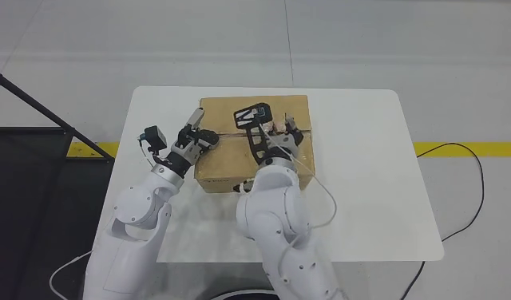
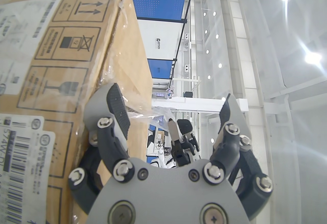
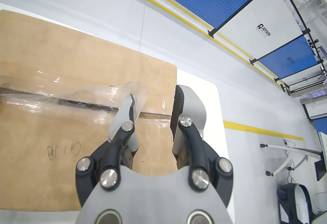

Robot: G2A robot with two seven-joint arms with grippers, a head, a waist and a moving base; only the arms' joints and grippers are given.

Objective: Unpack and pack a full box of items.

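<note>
Looking down from the top view, we see the cardboard box (image 1: 227, 108) lying flaps-shut on the white table (image 1: 359, 180). It sits toward the far side, with its far edge close to the table's far edge. Its long axis runs side to side across the table, and the taped centre seam (image 1: 231, 137) follows that axis.

On the box's end face in the left wrist view (image 2: 120, 61) we find a row of printed handling pictograms, among them a pair of upright arrows (image 2: 88, 9) and a stemmed glass (image 2: 60, 87). There is also a white barcode sticker (image 2: 20, 153) and a second pale label (image 2: 23, 25), whose fine print is too blurred for us to make out. On the top flap (image 3: 63, 56) a few handwritten pen marks (image 3: 63, 151) sit near the robot's side.

A broad stretch of table surface lies to the right of the box and a narrower strip to its left.

The left claw (image 1: 198, 128) (image 2: 171, 96) is spread wide at the box's left end. One finger (image 2: 116, 105) lies against the cardboard at the taped corner, and the other stands off in the air.

The right claw (image 1: 271, 124) (image 3: 155, 97) hangs over the right end of the seam with its jaws apart. Loosened clear tape (image 3: 84, 97) is puckered up around one fingertip (image 3: 126, 107); it seems to touch, though we cannot be sure.
</note>
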